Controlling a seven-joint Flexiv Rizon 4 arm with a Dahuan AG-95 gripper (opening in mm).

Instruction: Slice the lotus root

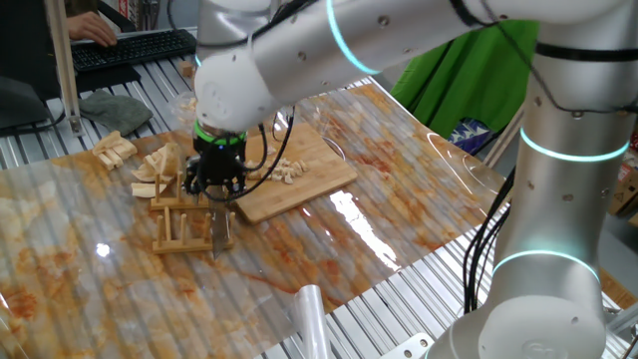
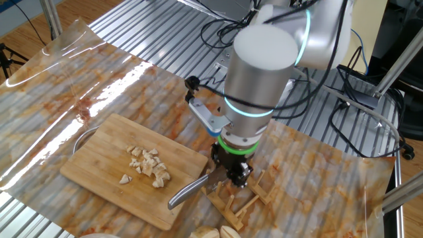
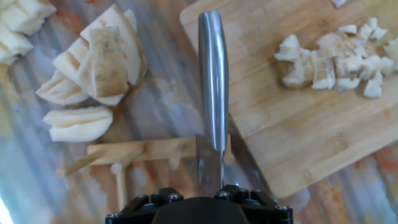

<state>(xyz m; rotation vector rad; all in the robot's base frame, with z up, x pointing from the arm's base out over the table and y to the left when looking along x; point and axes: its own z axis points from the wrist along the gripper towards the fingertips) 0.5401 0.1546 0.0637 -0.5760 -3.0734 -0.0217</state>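
On the board [image 2: 92, 178], lotus root [image 2: 149, 165] bits; no writing legible.

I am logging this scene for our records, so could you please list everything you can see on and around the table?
lotus root: a cluster of small bits, cream, on the board's middle.
wooden board: one, light brown, on the marbled sheet.
knife: one, silver steel handle, blade set in the rack, handle reaching over the board's edge.
wooden rack: one, tan, pegs upright, beside the board.
tan wedge pieces: several, pale tan, heaped on the sheet beside the rack.
marbled sheet: one, orange and cream under clear film, covering the table.
keyboard: one, black, at the far edge.
green cloth: one, behind the arm.
gripper: one, black, pointing down above the rack, just over the knife.
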